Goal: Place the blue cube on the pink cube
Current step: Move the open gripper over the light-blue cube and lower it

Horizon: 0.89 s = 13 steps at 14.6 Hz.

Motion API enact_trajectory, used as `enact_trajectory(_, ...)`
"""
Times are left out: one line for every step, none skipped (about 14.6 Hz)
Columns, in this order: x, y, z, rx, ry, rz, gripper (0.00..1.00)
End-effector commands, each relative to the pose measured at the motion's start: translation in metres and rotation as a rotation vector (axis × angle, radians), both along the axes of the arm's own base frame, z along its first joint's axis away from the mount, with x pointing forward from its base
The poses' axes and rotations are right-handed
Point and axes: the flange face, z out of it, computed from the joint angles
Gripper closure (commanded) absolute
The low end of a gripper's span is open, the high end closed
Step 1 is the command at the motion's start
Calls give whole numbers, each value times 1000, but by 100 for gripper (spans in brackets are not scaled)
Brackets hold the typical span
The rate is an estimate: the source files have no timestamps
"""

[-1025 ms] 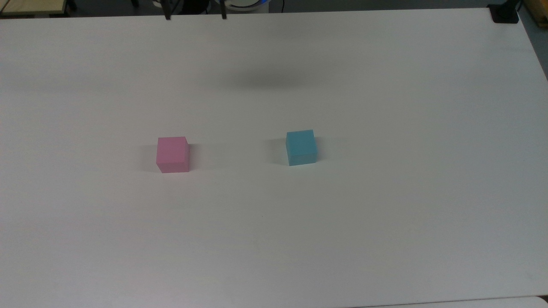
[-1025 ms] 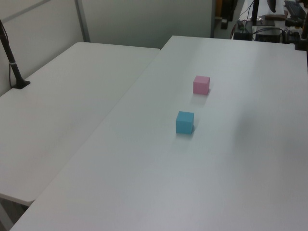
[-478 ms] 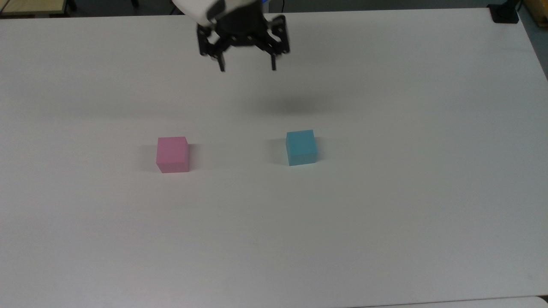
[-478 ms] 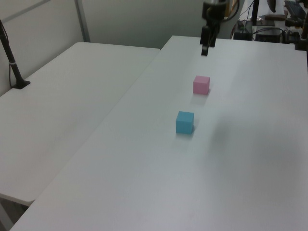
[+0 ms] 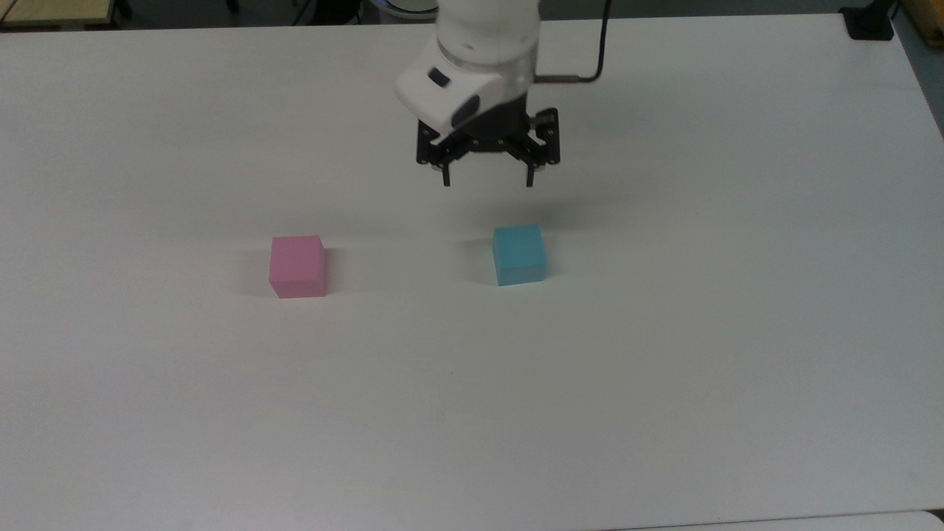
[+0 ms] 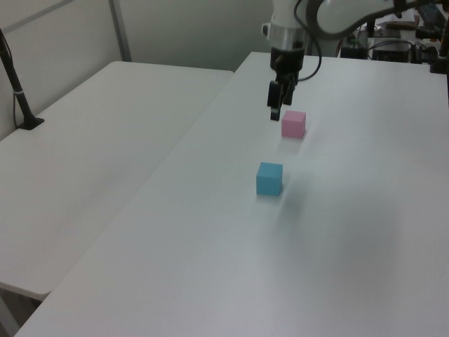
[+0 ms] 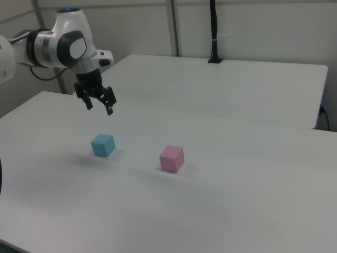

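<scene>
Top view: black two-finger gripper (image 5: 486, 181), fingers spread, empty, above white table (image 5: 664, 369), just beyond small matte sky-blue cube (image 5: 519, 254). Small matte pastel pink cube (image 5: 297, 266) well apart at top view's left.

Left view: blue cube (image 6: 269, 178) nearer, pink cube (image 6: 293, 123) farther; gripper (image 6: 276, 112) beside pink cube.

Right view: gripper (image 7: 99, 108) above blue cube (image 7: 103, 145); pink cube (image 7: 172, 158) at right view's centre.

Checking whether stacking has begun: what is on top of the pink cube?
Nothing. The pink cube has a bare top face, seen plainly in the top view. The blue cube sits apart on the table, and the open gripper hangs above near it.
</scene>
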Motion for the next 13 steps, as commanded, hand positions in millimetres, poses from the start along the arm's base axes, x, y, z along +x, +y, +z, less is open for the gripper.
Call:
enact_trajectory(5, 21, -31, -48, 12, 6, 0)
enact_trajectory(5, 23, -37, -51, 20, 10, 0)
enact_trajectory(6, 27, -45, -54, 31, 16, 0)
enact_trajectory(6, 29, -50, -68, 36, 24, 0)
enact_trajectory(5, 34, -60, -86, 47, 34, 0)
enact_trajectory(6, 37, -71, -100, 52, 37, 0)
enact_trajectory(6, 38, -81, -111, 56, 31, 0)
enact_trajectory(6, 37, -88, -124, 50, 28, 0)
enact_trajectory(3, 43, -100, -142, 43, 35, 0)
enact_trajectory(0, 49, -110, -155, 45, 42, 0)
enact_trajectory(0, 50, -115, -168, 44, 40, 0)
enact_trajectory(0, 51, -120, -174, 48, 44, 0)
enact_trajectory(1, 52, -126, -176, 52, 47, 0)
